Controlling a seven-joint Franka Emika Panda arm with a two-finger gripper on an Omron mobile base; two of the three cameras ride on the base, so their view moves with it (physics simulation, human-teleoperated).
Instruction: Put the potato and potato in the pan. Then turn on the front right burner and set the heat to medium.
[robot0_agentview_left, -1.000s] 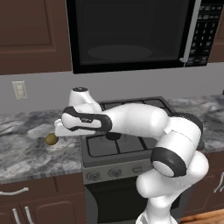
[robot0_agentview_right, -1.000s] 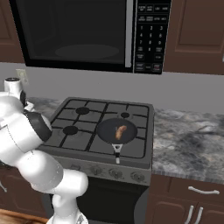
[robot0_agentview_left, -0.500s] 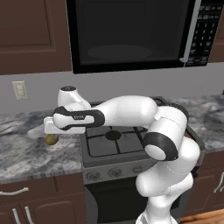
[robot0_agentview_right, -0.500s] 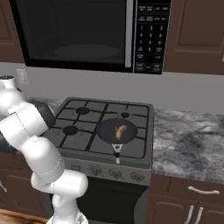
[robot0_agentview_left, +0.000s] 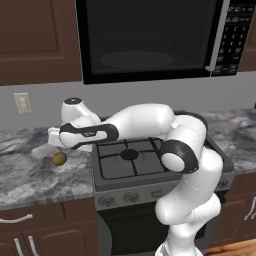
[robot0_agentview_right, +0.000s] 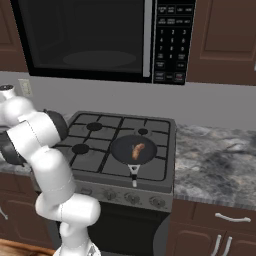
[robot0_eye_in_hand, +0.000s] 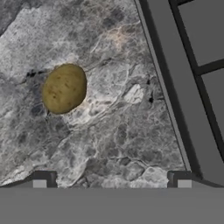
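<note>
Simulated kitchen, seen from behind a white robot arm w/ dark joints. Nearest, the arm rises in front of the stove (robot0_agentview_left: 130, 165) and reaches out leftward over the grey marbled tabletop (robot0_agentview_left: 30, 175). Its tool (robot0_eye_in_hand: 111, 177) hangs above the tabletop just left of the stove's left edge, jaws spread about as wide as they go, nothing between them, touching nothing. On the tabletop below and a bit off to one side of the tool lies a round olive-yellow potato (robot0_eye_in_hand: 64, 88), alone, near the stove's left edge but apart from it; from the left base view it sits just under the hand (robot0_agentview_left: 59, 158). Farther along, on the stove's front right burner, rests the small dark pan (robot0_agentview_right: 133, 150), handle pointing toward the front edge and the knob row (robot0_agentview_right: 132, 198). Inside the pan lies the elongated orange-brown potato (robot0_agentview_right: 136, 149). Beyond, a black microwave (robot0_agentview_right: 95, 37) hangs over the stove, dark cabinets either side. Progress, as judged: one potato is in the pan; the round one is not yet picked up; burner knob apparently untouched, no flame visible. Left: grasp round potato, carry to pan, then turn front right burner to medium.
</note>
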